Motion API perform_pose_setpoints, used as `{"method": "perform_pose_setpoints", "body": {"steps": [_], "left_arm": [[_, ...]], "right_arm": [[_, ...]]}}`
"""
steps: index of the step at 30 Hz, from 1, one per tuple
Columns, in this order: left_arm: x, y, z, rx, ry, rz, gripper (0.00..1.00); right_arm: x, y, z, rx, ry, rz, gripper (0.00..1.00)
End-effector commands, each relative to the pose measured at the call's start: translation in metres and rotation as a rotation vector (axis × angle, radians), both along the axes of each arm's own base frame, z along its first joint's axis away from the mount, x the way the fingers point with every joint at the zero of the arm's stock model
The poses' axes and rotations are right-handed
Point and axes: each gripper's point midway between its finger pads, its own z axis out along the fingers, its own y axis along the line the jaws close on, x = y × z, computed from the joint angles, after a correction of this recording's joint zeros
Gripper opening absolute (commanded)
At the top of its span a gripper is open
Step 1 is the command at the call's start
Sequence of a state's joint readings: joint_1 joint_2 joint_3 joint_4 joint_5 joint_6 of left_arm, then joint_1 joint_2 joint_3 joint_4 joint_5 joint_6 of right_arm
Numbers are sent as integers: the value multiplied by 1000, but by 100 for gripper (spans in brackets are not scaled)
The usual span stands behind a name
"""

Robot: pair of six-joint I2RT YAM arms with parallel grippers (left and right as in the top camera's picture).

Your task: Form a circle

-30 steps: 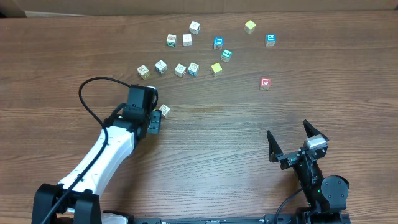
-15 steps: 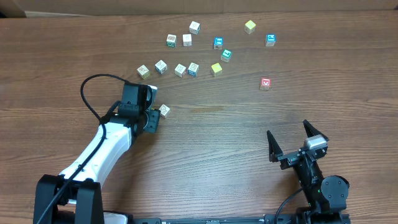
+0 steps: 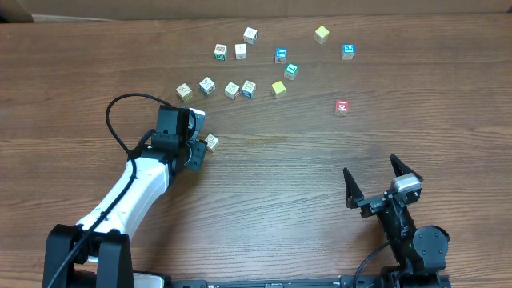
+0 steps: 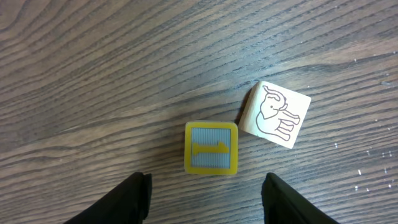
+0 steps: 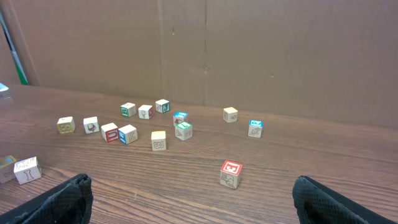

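Left arm [image 3: 136, 188] sits about where it was a second ago; lamb cube [image 4: 275, 115] unmoved.

Left claw [image 4: 205, 183] part open, gripping nothing. Yellow-framed cube [image 4: 211, 147] lies just ahead of gap, left of tabletop [image 4: 93, 56] centre: grey ribbed face, rounded rim. Lamb cube is pale wood with black line print, at its corner, touching or nearly.

Right claw [image 3: 371, 170] spread wide, empty, near front-right edge.

Circle not yet closed: only curved row of cubes [image 3: 232, 89] toward far edge, others scattered. Most work likely left. Tabletop matte, dark wood grain.

1. Yellow-framed cube [image 4: 211, 147], grey face up, flat on wood-grain tabletop [image 4: 93, 74].
2. Pale cube with lamb outline [image 4: 274, 114] just beside its upper-right corner, turned askew.
3. Left gripper [image 4: 207, 198] fingertips spread at bottom edge, clear of both cubes.
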State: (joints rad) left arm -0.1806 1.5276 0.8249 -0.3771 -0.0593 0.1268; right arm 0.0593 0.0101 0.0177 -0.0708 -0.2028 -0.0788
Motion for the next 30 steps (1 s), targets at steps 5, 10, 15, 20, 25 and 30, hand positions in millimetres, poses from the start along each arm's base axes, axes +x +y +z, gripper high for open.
{"method": "perform_pose_setpoints", "body": {"steps": [5, 10, 15, 20, 25, 30], "left_arm": [[0, 3, -9, 9, 19, -16, 63], [-4, 3, -27, 16, 69, -17, 60], [-1, 2, -27, 14, 61, -17, 58], [0, 0, -27, 4, 55, -21, 57], [1, 0, -35, 7, 70, -21, 58], [2, 0, -44, 9, 81, -21, 58]], "right_arm": [[0, 0, -2, 0, -3, -2, 100], [0, 0, -2, 0, -3, -2, 100], [0, 0, -2, 0, -3, -2, 100], [0, 0, -2, 0, -3, -2, 100], [0, 0, -2, 0, -3, -2, 100], [0, 0, -2, 0, -3, -2, 100]]}}
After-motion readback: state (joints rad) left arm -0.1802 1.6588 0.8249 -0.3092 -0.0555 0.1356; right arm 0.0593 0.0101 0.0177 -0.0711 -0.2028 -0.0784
